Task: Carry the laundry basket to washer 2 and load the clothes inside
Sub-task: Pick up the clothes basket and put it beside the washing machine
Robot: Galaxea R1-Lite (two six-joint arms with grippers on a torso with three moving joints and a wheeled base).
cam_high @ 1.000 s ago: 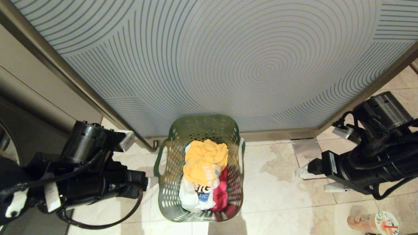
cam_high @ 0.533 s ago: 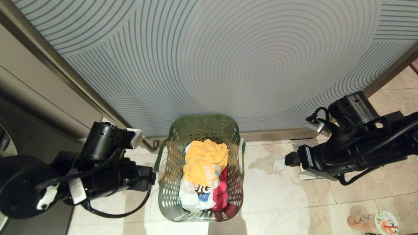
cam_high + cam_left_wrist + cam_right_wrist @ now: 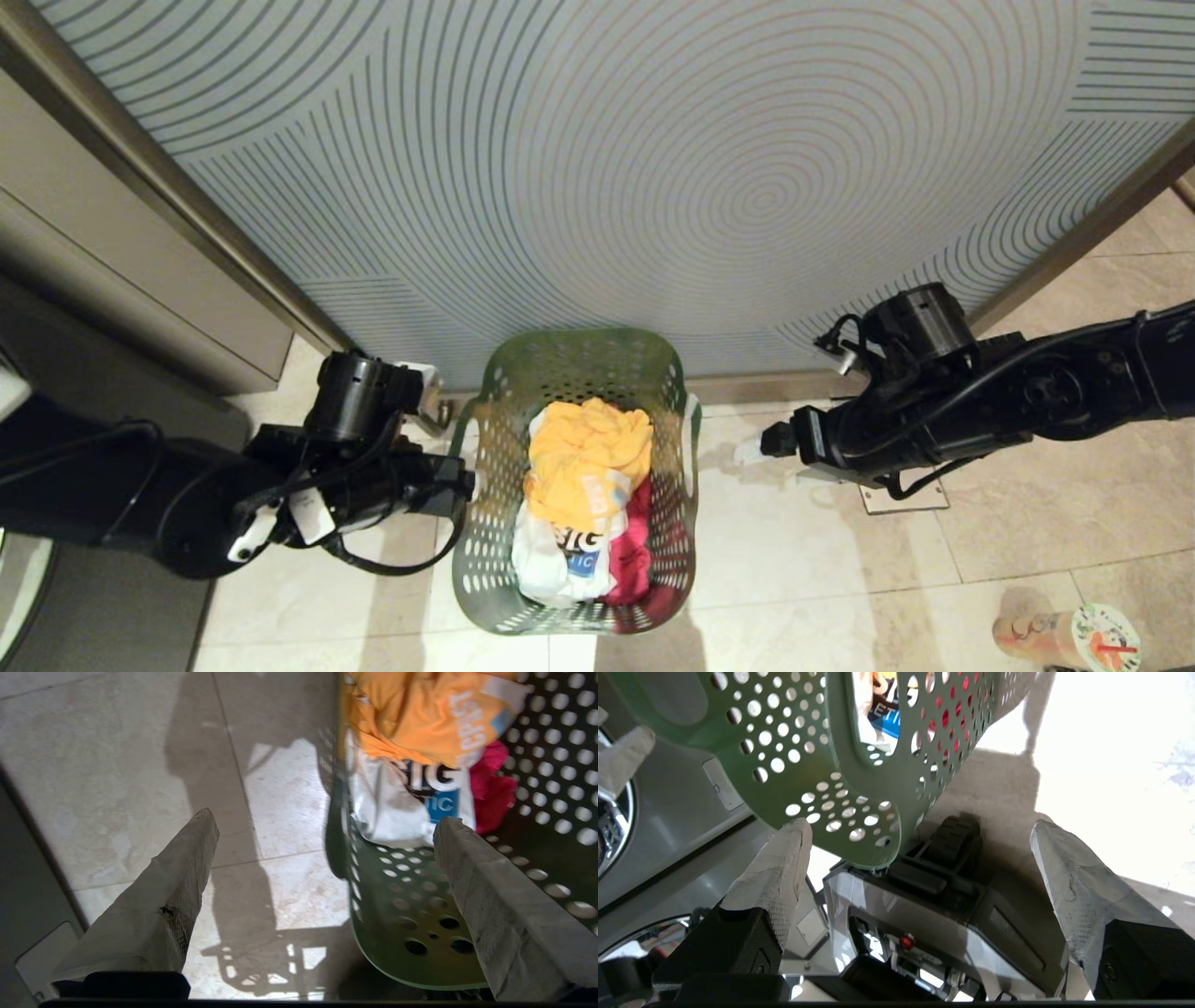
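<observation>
Here, laundry basket (image 3: 485,560) on beige tile floor (image 3: 803,569) before ringed panel (image 3: 653,187); left gripper (image 3: 322,826), right gripper (image 3: 920,833) wide open, empty.

I am in a washing room, because I see a green laundry basket (image 3: 574,485) full of clothes (image 3: 583,495) on a shiny tile floor (image 3: 822,560), and a grey washing machine (image 3: 668,812) close by.

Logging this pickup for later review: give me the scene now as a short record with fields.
basket: laundry basket on the tiled floor, before a patterned panel
contents: clothes, yellow on top, white printed and red beneath
left gripper: open, straddling the basket's left wall
right gripper: open, beside the right handle, not touching
other: cup on the floor
</observation>
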